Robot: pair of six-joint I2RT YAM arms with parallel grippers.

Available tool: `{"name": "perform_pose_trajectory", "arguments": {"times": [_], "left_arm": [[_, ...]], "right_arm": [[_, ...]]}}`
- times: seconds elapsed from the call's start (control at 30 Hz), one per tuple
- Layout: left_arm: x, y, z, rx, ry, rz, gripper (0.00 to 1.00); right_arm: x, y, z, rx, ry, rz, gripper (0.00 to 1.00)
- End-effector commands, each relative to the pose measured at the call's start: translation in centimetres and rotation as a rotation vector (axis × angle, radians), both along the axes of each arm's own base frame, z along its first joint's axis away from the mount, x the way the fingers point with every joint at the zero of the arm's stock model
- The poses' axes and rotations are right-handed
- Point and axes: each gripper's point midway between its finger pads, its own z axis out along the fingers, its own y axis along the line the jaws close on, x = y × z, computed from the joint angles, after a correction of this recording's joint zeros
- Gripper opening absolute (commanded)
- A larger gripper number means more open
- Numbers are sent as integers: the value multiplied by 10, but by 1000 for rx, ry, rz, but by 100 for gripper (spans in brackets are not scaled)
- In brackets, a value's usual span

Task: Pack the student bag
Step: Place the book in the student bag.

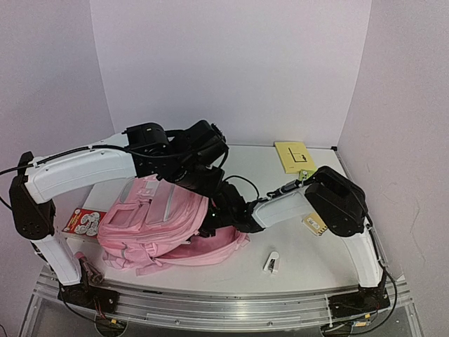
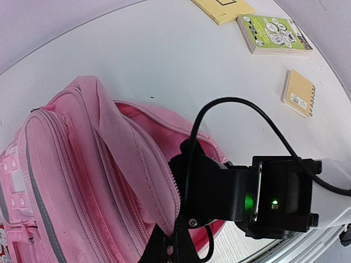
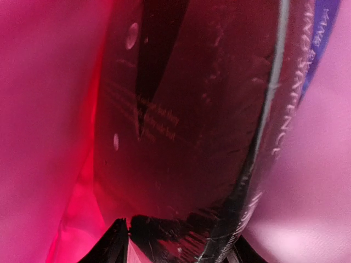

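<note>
The student bag (image 1: pixel 151 217), a large light-pink backpack, lies on the table left of centre. In the left wrist view its open main pocket (image 2: pixel 109 181) faces right. My left gripper (image 2: pixel 174 249) is shut on the bag's upper zip edge and holds the mouth open. My right arm (image 2: pixel 247 203) reaches into that opening, so its gripper is hidden in the top view. In the right wrist view my right gripper (image 3: pixel 175 246) is inside the pink lining and part open around a dark glossy book (image 3: pixel 186 120) with white lettering on its spine.
A yellow notebook (image 1: pixel 295 154), a green book (image 2: pixel 274 34) and a small tan spiral notebook (image 1: pixel 315 223) lie at the back right. A small white item (image 1: pixel 271 262) lies near the front. A red card pack (image 1: pixel 84 221) lies left of the bag.
</note>
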Motion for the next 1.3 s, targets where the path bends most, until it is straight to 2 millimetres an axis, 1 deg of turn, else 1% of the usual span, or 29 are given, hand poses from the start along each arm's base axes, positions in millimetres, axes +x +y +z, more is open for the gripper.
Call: {"name": "perform_pose_trajectory", "arguments": {"times": [0.0,0.07,0.1,0.17,0.23,0.3,0.33,0.37,0.43,0.57,0.67,0.7,0.73,0.8,0.83,0.87,0.9,0.93,0.97,1.03,1.1,1.13,1.17,1.23,1.27], "left_arm": [[6,-32,49,-217,-86,-9,0],[8,-31,47,-221,-84,-6,0],[9,-31,47,-223,-83,-4,0],[9,-31,46,-227,-83,-3,0],[10,-30,46,-232,-86,1,0],[12,-31,44,-234,-87,2,0],[13,-31,43,-237,-86,2,0],[13,-32,42,-239,-85,-1,0],[14,-35,40,-244,-81,-10,0],[16,-40,31,-244,-67,-27,0],[17,-44,18,-237,-41,-45,0],[16,-47,14,-240,-29,-63,0],[15,-51,8,-241,-15,-80,0],[15,-58,-6,-238,13,-107,0],[15,-60,-15,-228,33,-114,0],[15,-62,-22,-218,51,-124,0],[14,-65,-30,-208,64,-139,3],[12,-69,-37,-201,78,-161,9],[9,-75,-42,-203,92,-192,19],[3,-88,-45,-220,107,-273,46],[4,-100,-44,-233,102,-305,79],[7,-105,-43,-237,93,-310,90],[11,-110,-40,-243,82,-310,97],[18,-124,-27,-290,65,-326,100],[22,-134,-22,-328,71,-345,100]], "right_arm": [[-31,26,70,349,-156,115,52],[-34,23,82,395,-189,139,52],[-32,19,84,391,-201,123,52],[-19,3,77,327,-205,47,53],[-1,-25,58,223,-179,-71,58],[16,-55,56,174,-185,-167,61],[20,-70,48,137,-193,-205,63],[25,-83,49,113,-218,-244,66],[30,-111,39,40,-230,-308,71],[38,-150,48,7,-232,-372,79],[38,-170,55,-18,-205,-374,80],[39,-179,52,-43,-196,-384,80],[42,-190,61,-51,-214,-408,80],[47,-215,64,-128,-242,-440,81],[50,-229,68,-174,-257,-462,81],[53,-245,76,-207,-279,-491,82],[59,-261,82,-248,-309,-528,85],[64,-282,84,-314,-330,-571,88],[67,-304,85,-396,-343,-608,91],[75,-349,90,-567,-356,-661,95],[85,-390,89,-681,-317,-695,98],[92,-412,88,-713,-277,-726,98],[98,-431,88,-724,-229,-763,98],[117,-470,81,-712,-127,-830,98],[123,-482,80,-713,-84,-834,98]]}}
